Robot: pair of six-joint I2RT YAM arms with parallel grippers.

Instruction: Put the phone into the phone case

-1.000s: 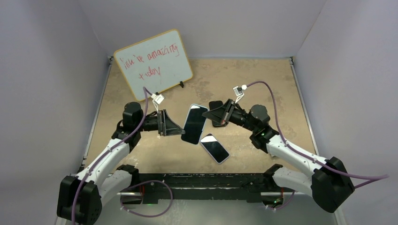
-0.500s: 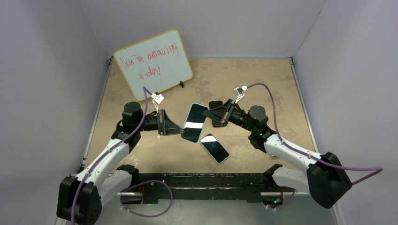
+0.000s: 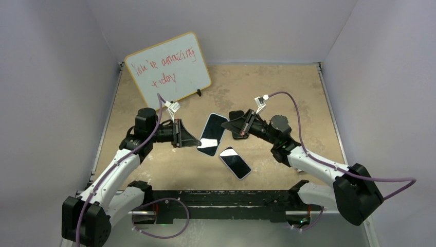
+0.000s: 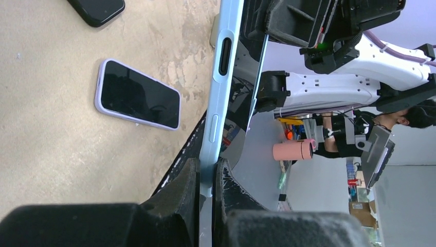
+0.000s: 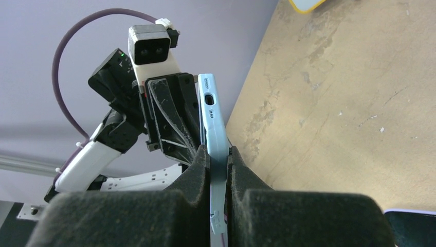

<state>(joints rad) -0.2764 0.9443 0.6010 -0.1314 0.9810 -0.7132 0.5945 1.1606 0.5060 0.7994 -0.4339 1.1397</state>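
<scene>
Diagonally, the phone [image 3: 212,135] spans left hand [image 3: 198,144] to right hand [image 3: 224,124].

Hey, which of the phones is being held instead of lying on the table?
The light blue phone, gripped at opposite ends by the left end effector and the right end effector. The lilac-rimmed phone lies flat on the table, untouched.
</scene>
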